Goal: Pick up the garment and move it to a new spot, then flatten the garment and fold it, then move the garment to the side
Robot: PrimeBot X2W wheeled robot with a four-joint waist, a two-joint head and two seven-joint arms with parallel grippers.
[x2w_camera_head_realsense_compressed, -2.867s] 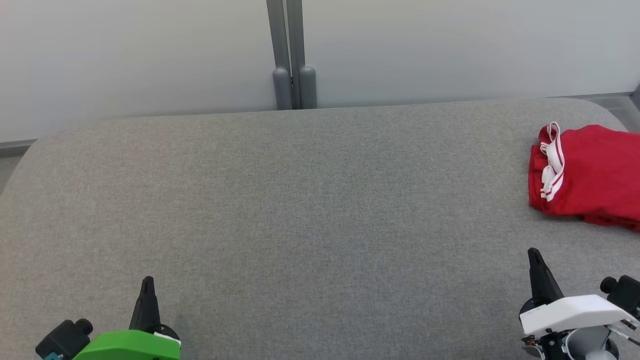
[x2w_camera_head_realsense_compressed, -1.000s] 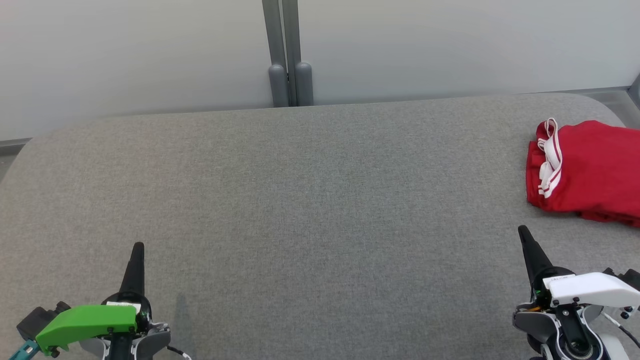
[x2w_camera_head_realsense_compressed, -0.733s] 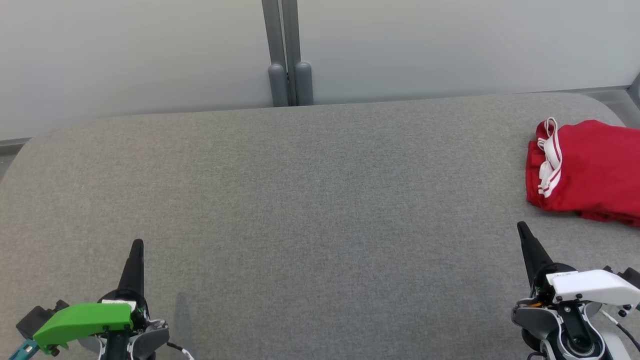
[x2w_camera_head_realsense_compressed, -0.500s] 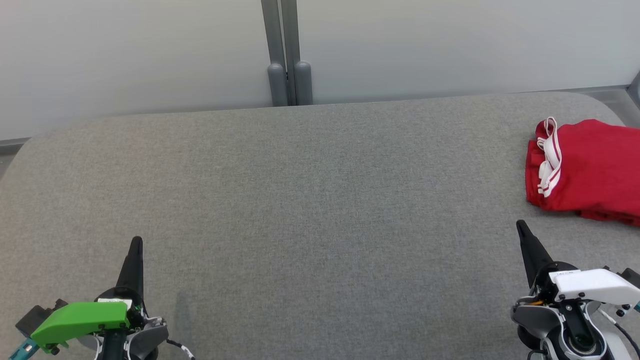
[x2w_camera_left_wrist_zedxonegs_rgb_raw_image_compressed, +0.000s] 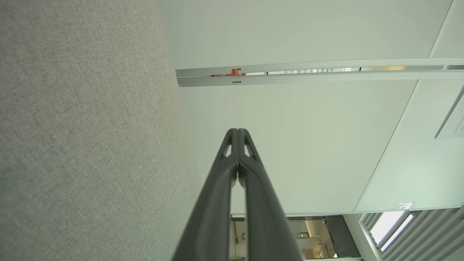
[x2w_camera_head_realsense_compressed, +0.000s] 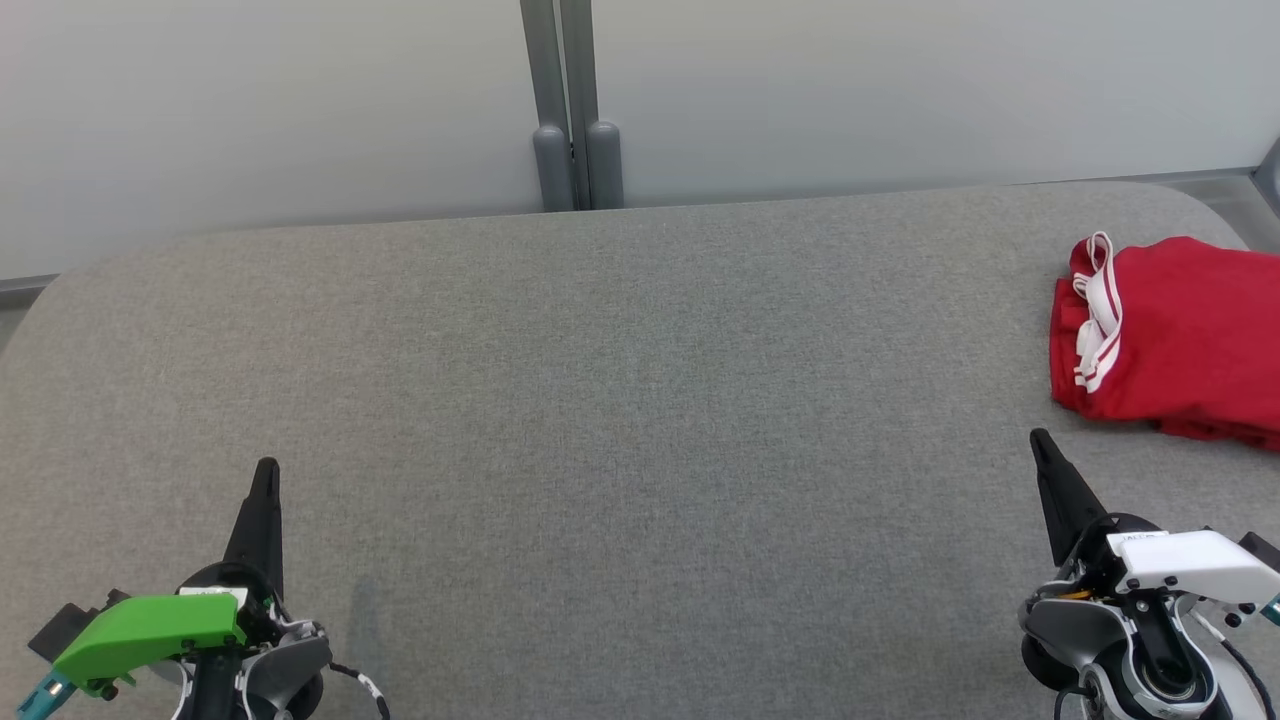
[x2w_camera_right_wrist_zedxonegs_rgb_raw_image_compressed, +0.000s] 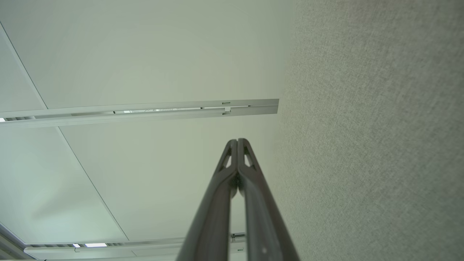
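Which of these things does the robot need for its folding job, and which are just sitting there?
For the job:
- red garment with white stripes, at the right end of the grey fabric table
- left gripper, shut
- right gripper, shut, just short of the garment

Just there:
- the grey fabric table itself
- two grey posts behind it
- pale wall

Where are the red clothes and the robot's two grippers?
garment (x2w_camera_head_realsense_compressed: 1185,330): head view, far right, on its red middle.
left gripper (x2w_camera_head_realsense_compressed: 266,470): head view, lower left, at its shut fingertips.
right gripper (x2w_camera_head_realsense_compressed: 1038,442): head view, lower right, at its shut fingertips.
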